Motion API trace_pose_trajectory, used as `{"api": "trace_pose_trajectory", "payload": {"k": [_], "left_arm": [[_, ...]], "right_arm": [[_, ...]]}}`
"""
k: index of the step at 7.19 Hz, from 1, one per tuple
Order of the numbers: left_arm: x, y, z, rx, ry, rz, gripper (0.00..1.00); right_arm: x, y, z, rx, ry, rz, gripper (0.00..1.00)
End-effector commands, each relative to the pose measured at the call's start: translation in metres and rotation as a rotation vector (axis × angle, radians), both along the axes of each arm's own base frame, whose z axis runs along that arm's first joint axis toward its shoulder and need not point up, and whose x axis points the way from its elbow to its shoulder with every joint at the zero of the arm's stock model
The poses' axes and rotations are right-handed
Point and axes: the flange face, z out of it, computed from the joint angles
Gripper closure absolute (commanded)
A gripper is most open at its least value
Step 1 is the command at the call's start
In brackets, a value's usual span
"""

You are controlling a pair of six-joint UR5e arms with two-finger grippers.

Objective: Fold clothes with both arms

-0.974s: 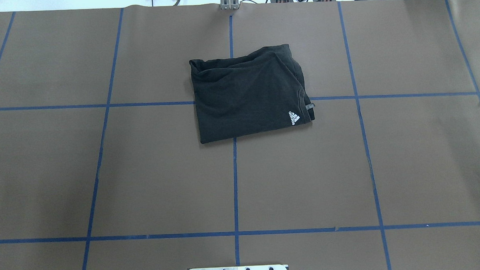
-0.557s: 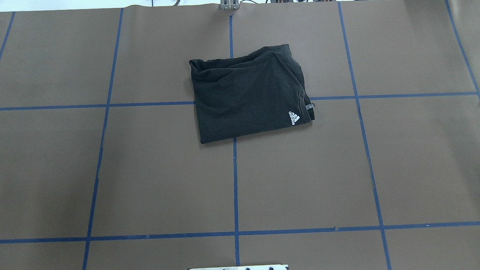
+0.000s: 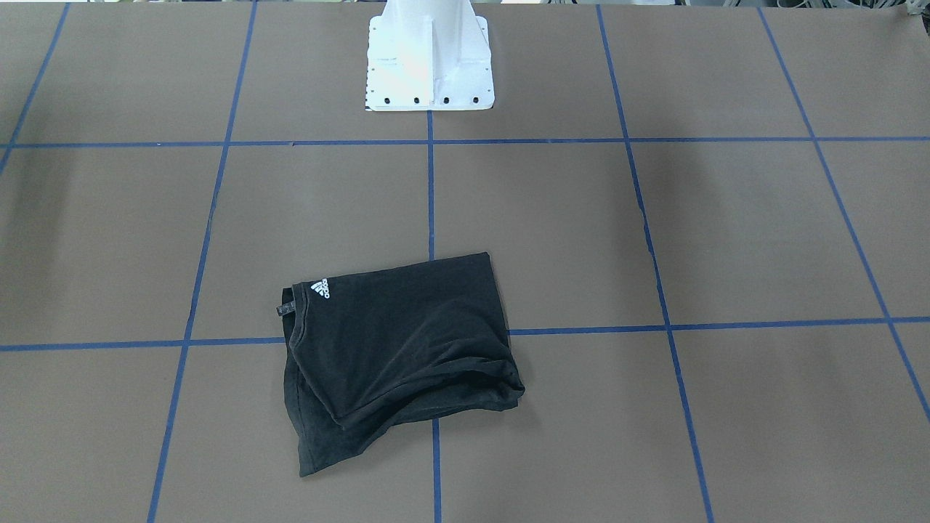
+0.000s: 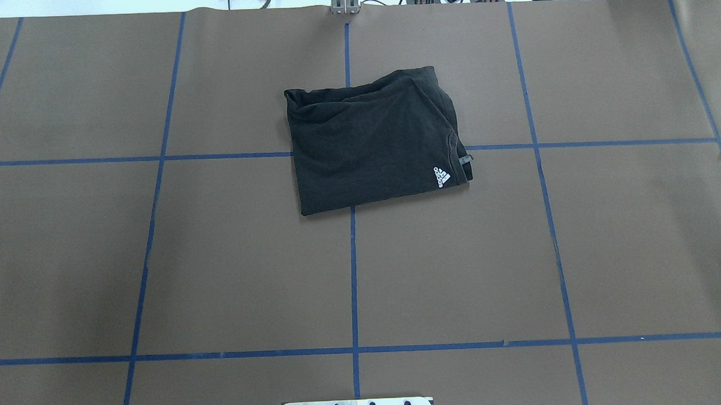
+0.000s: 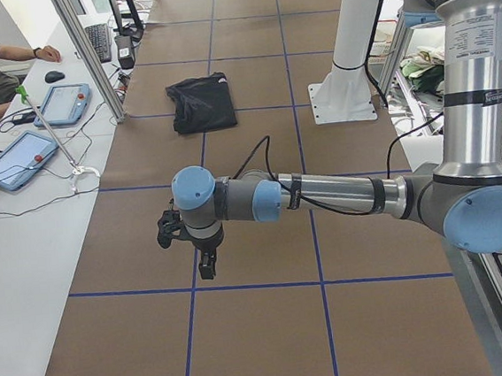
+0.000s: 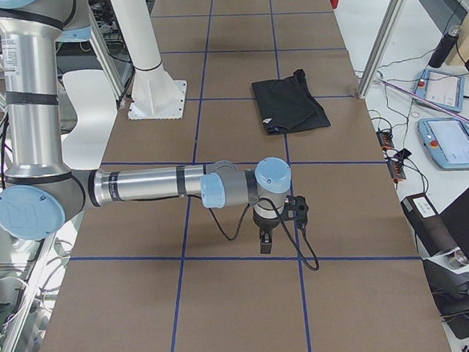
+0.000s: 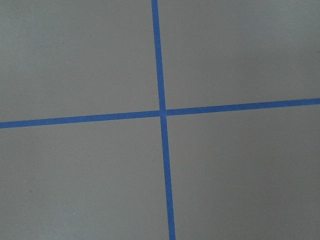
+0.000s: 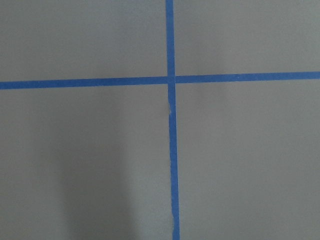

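Folded black T-shirt [image 4: 370, 148] at upper centre of the overhead view, flat on the table [image 4: 219, 273]. Probably light, soft, limp: best pinched at two corners of one edge. Left gripper [image 5: 205, 262] and right gripper [image 6: 265, 240] well apart from it; spread or pressed together, cannot tell.

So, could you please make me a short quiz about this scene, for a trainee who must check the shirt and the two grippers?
1. True or false: the black T-shirt lies fully spread out, with both sleeves showing.
2. In the overhead view, the white logo sits at the shirt's: A) lower right corner, B) upper left corner, C) centre.
3. Does the left gripper or the right gripper touch the shirt?
Key: 1 false, it is folded into a compact bundle. 2 A. 3 no, both are well apart from it.
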Motion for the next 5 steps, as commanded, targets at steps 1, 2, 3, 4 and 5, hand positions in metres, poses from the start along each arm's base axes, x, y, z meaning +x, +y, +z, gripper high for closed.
{"api": "trace_pose_trajectory", "payload": {"k": [1, 2, 3, 4, 5], "left_arm": [[0.000, 0.000, -0.001, 0.001, 0.000, 0.000, 0.00], [0.000, 0.000, -0.001, 0.003, 0.000, 0.000, 0.00], [0.000, 0.000, 0.001, 0.000, -0.002, 0.000, 0.00], [0.000, 0.003, 0.007, -0.011, -0.002, 0.001, 0.00], [0.000, 0.007, 0.016, -0.030, -0.002, 0.001, 0.00]], "right_arm": [[0.000, 0.001, 0.000, -0.001, 0.000, 0.001, 0.00], [0.000, 0.001, 0.001, -0.002, 0.000, 0.001, 0.00], [0.000, 0.001, 0.002, -0.004, 0.000, 0.001, 0.00], [0.000, 0.001, 0.002, -0.004, 0.000, 0.001, 0.00], [0.001, 0.002, 0.002, -0.005, 0.001, 0.002, 0.00]]}}
